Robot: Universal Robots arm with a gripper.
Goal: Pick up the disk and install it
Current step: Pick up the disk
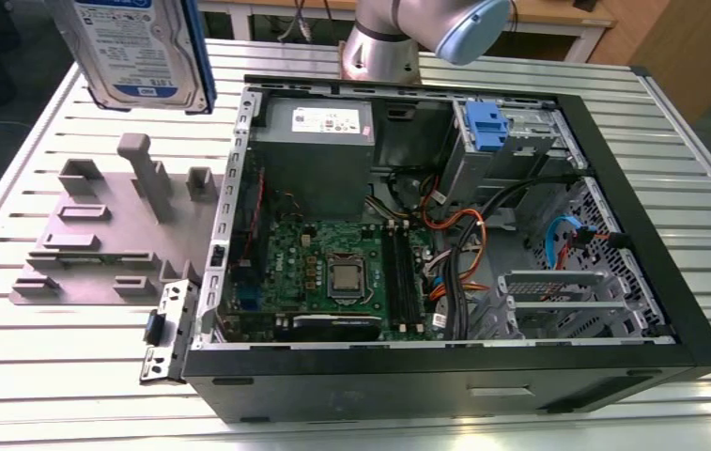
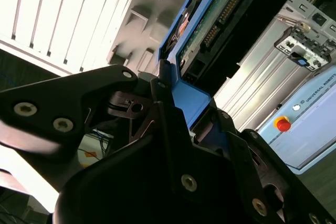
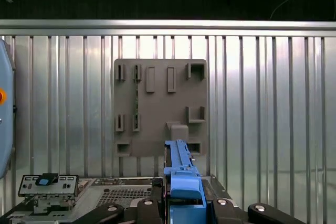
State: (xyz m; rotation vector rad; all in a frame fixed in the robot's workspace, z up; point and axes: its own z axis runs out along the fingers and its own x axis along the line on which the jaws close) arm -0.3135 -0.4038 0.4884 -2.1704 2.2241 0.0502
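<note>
Jaws of the black gripper point(image 3: 184, 208) pinch the flat silver-grey, blue-bracketed disk point(image 1: 142, 42) above the grey fixture plate point(image 3: 157, 103); hold seems narrow, so swinging could twist it loose.

Top of disk point(image 1: 142, 56) cut off at the exterior view's upper edge, arm point(image 1: 387, 42) cropped there too

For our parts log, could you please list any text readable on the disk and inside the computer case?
Label on the disk: white and blue, print too small to read.
Sticker on the grey metal box in the computer case: print too small to read.
Nothing can be quoted.
</note>
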